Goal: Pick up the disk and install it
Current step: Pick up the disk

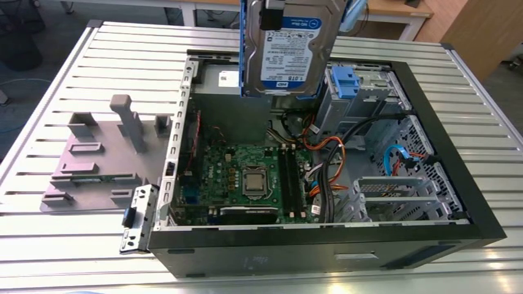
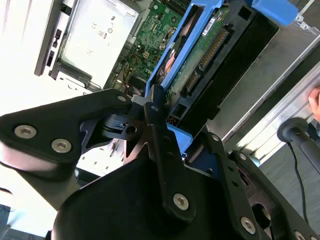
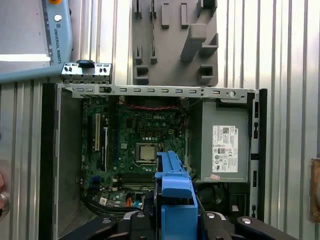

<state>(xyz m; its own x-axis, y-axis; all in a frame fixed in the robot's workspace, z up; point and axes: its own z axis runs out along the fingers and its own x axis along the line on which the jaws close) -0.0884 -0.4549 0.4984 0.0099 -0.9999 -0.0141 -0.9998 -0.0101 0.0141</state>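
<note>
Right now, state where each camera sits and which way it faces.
Exterior view: off the arm, above the table, looking down into the open computer case; the disk hangs upright over it.
First wrist view: on the arm, looking straight down past the disk into the case; gripper in the foreground.
Second wrist view: on the arm, looking along the gripper, clamped on the disk.
Shared by all: the disk and the motherboard.
</note>
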